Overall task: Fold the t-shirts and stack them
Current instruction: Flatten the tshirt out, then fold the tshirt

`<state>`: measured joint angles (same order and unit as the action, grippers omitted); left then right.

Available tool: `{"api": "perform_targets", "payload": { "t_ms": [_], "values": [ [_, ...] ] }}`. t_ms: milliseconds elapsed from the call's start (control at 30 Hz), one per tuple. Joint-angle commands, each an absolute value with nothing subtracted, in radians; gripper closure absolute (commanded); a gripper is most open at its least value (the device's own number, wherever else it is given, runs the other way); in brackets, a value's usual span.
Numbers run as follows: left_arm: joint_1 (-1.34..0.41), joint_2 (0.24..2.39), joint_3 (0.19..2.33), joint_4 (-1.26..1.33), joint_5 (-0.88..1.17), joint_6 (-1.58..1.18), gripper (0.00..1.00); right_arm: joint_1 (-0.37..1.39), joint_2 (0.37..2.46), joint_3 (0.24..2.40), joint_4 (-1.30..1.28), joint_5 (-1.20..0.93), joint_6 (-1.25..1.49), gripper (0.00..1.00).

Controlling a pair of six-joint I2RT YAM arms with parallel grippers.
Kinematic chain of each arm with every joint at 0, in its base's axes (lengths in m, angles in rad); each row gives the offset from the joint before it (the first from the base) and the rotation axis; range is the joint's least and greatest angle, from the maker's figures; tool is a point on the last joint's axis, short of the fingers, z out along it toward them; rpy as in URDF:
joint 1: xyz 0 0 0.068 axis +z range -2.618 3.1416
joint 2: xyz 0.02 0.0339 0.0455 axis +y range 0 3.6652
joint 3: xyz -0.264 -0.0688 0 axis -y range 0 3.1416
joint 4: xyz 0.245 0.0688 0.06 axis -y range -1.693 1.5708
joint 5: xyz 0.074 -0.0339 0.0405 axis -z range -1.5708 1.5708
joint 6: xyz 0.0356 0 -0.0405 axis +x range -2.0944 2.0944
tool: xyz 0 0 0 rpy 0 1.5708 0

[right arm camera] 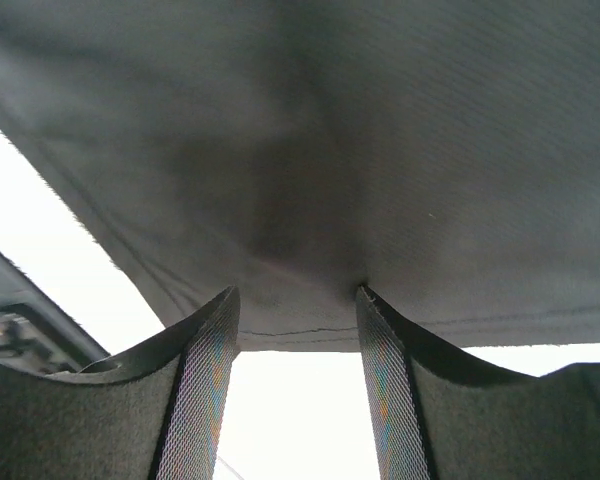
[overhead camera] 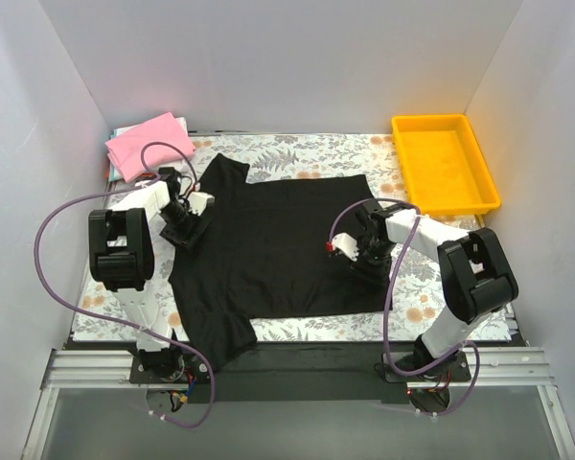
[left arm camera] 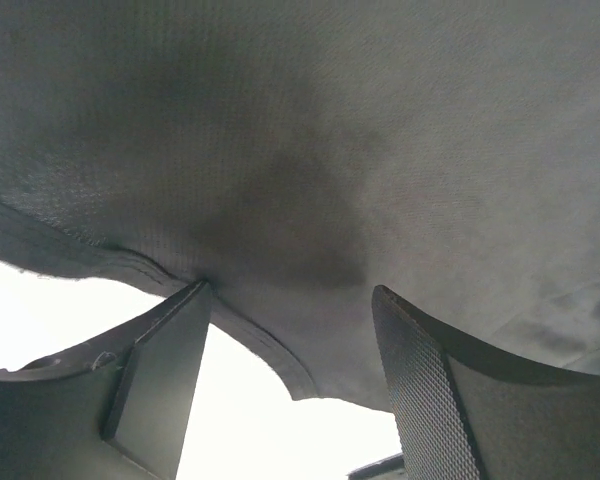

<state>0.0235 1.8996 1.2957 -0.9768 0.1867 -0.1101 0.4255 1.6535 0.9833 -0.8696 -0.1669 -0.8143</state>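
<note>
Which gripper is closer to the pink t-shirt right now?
Left. The left gripper is on the black t-shirt, close to the pink t-shirt; the right gripper is at the opposite edge.

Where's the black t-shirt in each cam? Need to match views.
Top external: the black t-shirt lies spread flat mid-frame, between the left gripper and the right gripper.
Left wrist: it fills the upper frame, with its stitched edge curving down between the fingers.
Right wrist: it fills the upper frame, with its stitched edge just at the fingertips.
Shared landmark: the shirt's edge, where each open gripper sits.
</note>
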Motion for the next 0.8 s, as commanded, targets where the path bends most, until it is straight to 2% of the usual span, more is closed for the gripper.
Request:
{"api": "perform_targets", "payload": {
  "t_ms": [0, 100, 200, 367, 400, 500, 667, 767],
  "values": [
    [0.032, 1.891, 1.409, -0.980, 0.268, -0.020, 0.35, 0.446, 1.623, 0.982, -0.945, -0.258, -0.804, 0.44],
    [0.035, 1.870, 1.531, -1.040, 0.430, -0.020, 0.31, 0.402, 1.612, 1.067, -1.008, -0.304, -0.811, 0.41],
    [0.037, 1.853, 1.620, -1.007, 0.524, -0.093, 0.30, 0.290, 1.649, 1.274, -1.029, -0.368, -0.810, 0.38],
    [0.037, 1.887, 1.650, -0.662, 0.561, -0.305, 0.21, 0.176, 1.850, 1.639, -1.006, -0.446, -0.743, 0.38],
    [0.037, 1.910, 1.672, -0.622, 0.560, -0.351, 0.18, 0.169, 1.886, 1.748, -0.987, -0.449, -0.703, 0.39],
    [0.037, 2.061, 1.828, -0.543, 0.519, -0.506, 0.18, 0.150, 2.031, 1.941, -0.870, -0.440, -0.568, 0.39],
    [0.037, 2.305, 2.118, -0.538, 0.541, -0.603, 0.22, 0.147, 2.271, 2.164, -0.718, -0.330, -0.479, 0.41],
    [0.035, 2.370, 2.175, -0.525, 0.551, -0.618, 0.22, 0.144, 2.386, 2.292, -0.693, -0.296, -0.466, 0.43]
  ]
}}
